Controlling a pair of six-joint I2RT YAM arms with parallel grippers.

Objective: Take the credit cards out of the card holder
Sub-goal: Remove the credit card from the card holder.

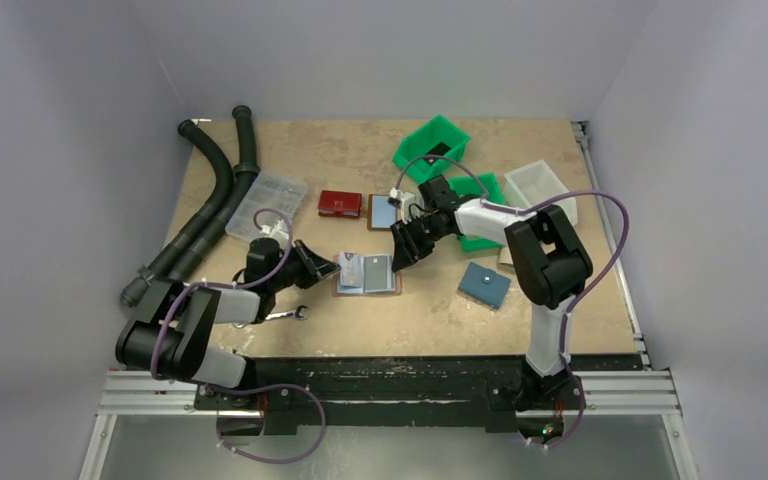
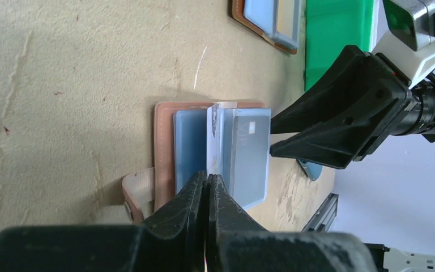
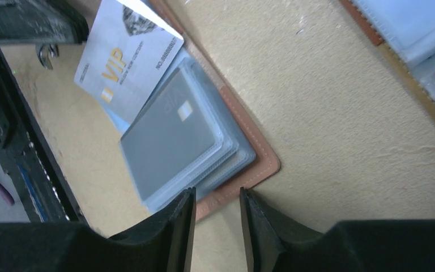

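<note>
A brown card holder (image 1: 367,291) lies open mid-table, its clear sleeves up. My left gripper (image 1: 326,266) is at its left edge, shut on a white VIP credit card (image 3: 127,56) that stands tilted up out of the sleeves; the left wrist view shows this card edge-on (image 2: 213,136) running into the closed jaws of the left gripper (image 2: 208,177). A grey credit card (image 3: 170,133) sits in the top sleeve. My right gripper (image 3: 217,195) is open and empty just over the holder's right corner (image 3: 260,164). It also shows in the top view (image 1: 403,252).
A second open brown card holder (image 1: 384,211) and a red wallet (image 1: 340,203) lie behind. A blue pouch (image 1: 485,284) is at the right. Green bins (image 1: 430,148), a white bin (image 1: 542,188), a clear box (image 1: 265,205), black hoses (image 1: 210,195) and a wrench (image 1: 290,315) surround.
</note>
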